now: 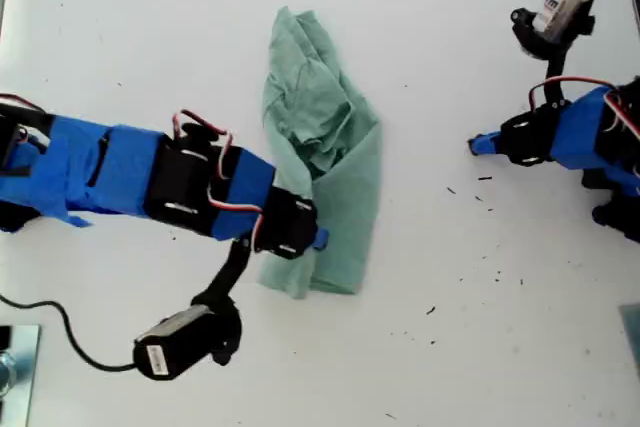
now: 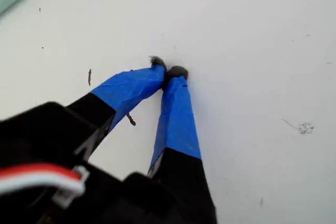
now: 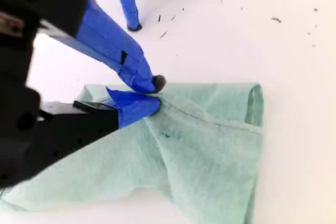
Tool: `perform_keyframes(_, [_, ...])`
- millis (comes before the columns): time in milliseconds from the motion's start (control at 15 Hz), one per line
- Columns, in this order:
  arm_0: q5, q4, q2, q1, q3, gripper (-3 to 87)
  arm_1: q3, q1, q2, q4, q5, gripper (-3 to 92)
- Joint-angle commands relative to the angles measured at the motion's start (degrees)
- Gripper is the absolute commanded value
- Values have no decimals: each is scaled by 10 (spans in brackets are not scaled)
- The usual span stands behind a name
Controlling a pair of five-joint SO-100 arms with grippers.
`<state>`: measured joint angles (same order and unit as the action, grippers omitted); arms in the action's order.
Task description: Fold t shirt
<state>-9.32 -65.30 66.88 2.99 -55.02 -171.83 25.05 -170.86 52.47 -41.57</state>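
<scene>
Second tool [image 3: 155, 94] pinching t shirt [image 3: 210, 145] fold, tips hiding the pinched cloth | first tool [image 2: 169, 71] closed, empty.

The t shirt [image 1: 325, 147] is seen as soft matt knit cloth, wrinkled, on a smooth white table [image 1: 450, 347] with a slight sheen.

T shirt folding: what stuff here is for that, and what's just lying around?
For the job:
the t shirt, crumpled on the white table
my second hand, pinching the shirt's edge
my first hand, shut over bare table

Just lying about:
dark specks
a black cable
a metal piece in the exterior view's lower left corner
</scene>
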Motion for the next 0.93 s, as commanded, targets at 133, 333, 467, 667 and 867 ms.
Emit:
perform_keyframes(133, [-74, 236, -127, -54, 62, 220, -2, -2, -2, 4, 0, 26])
perform_keyframes(333, [-87, 137, -39, -93, 39, 259, -2, -4, -4, 7, 4, 26])
perform_keyframes(467, [-106, 27, 124, -112, 6, 264, -5, -4, -16, 12, 4, 26])
perform_keyframes(667, [-109, -64, 347, -122, -184, 239, -14, -3, -47, 26, 4, 26])
perform_keyframes(867, [-27, 169, 714, -90, -717, 201, -20, -2, -73, 40, 5, 26])
